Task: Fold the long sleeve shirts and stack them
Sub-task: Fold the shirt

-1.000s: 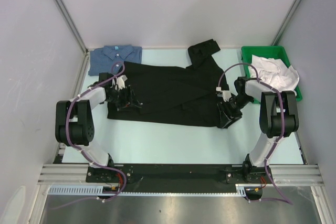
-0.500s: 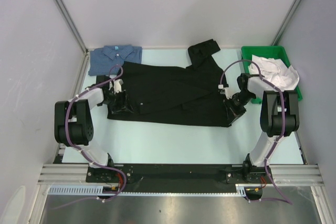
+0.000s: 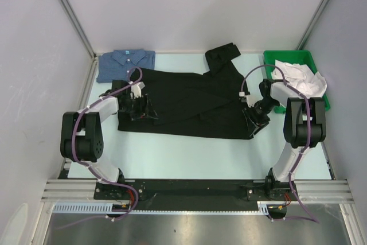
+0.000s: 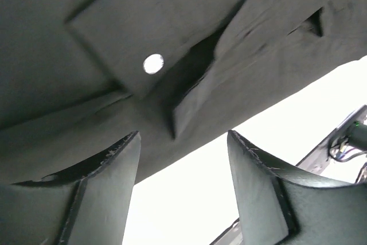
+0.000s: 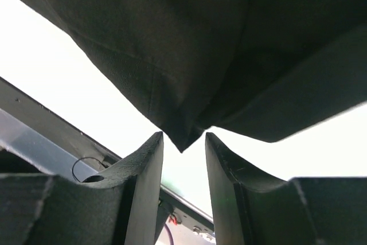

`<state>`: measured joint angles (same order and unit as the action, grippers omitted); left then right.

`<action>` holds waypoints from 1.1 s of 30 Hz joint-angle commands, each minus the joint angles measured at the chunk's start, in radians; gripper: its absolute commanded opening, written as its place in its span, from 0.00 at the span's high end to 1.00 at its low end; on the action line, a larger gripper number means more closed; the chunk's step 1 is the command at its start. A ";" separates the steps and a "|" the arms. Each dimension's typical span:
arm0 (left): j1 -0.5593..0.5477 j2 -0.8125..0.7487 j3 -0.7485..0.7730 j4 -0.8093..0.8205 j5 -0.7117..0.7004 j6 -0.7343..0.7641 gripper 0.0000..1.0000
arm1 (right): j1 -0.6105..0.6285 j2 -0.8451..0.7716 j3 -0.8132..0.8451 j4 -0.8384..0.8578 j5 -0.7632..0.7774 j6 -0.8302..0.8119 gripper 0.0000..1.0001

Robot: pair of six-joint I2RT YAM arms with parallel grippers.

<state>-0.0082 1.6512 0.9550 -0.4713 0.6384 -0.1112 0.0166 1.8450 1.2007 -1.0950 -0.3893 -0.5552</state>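
Note:
The large black shirt (image 3: 189, 101) lies spread across the middle of the table, one sleeve folded up at the back (image 3: 222, 54). The blue shirt (image 3: 126, 63) lies folded at the back left. My left gripper (image 3: 139, 109) is low at the black shirt's left end. In the left wrist view it (image 4: 183, 137) is open and empty, with the hem and a pale button (image 4: 153, 63) just beyond the fingertips. My right gripper (image 3: 253, 121) is at the shirt's front right corner. Its jaws (image 5: 183, 137) stand narrowly apart, and the corner of the cloth (image 5: 182, 136) pokes between the tips.
A green bin (image 3: 269, 59) holding crumpled white cloth (image 3: 301, 78) stands at the right, close to the right arm. Grey walls close in the back and sides. The metal frame rail (image 3: 195, 187) runs along the near edge.
My left gripper has shifted only slightly at the black shirt's left end. My right gripper has shifted slightly back and right at the front right corner.

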 commanded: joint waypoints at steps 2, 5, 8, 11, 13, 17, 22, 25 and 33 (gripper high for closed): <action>-0.044 0.045 -0.006 0.108 0.038 -0.082 0.32 | -0.009 0.008 0.063 0.007 0.001 0.046 0.60; -0.058 0.071 -0.001 0.135 0.017 -0.110 0.33 | -0.009 0.031 0.057 0.032 0.003 0.072 0.62; -0.059 0.099 0.007 0.128 -0.015 -0.116 0.39 | -0.009 0.063 0.050 0.067 0.024 0.095 0.64; -0.061 0.107 0.014 0.100 -0.032 -0.110 0.43 | -0.009 0.091 0.048 0.087 0.035 0.115 0.69; -0.061 0.098 0.014 0.083 -0.037 -0.108 0.47 | -0.009 0.102 0.039 0.115 0.046 0.127 0.78; -0.061 0.062 0.014 0.065 -0.042 -0.101 0.66 | -0.009 0.123 0.031 0.145 0.063 0.147 0.89; -0.059 0.030 0.082 -0.038 -0.058 -0.041 1.00 | -0.009 0.131 0.020 0.158 0.078 0.150 0.96; -0.058 -0.002 0.132 -0.127 -0.083 0.031 1.00 | -0.009 0.126 0.014 0.158 0.082 0.149 0.96; 0.017 0.001 0.215 -0.279 -0.161 0.217 1.00 | -0.009 0.115 0.005 0.155 0.084 0.146 0.95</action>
<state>-0.0368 1.6604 1.1194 -0.6468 0.5385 -0.0246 0.0086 1.9450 1.2339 -1.0275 -0.3519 -0.4068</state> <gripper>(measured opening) 0.004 0.052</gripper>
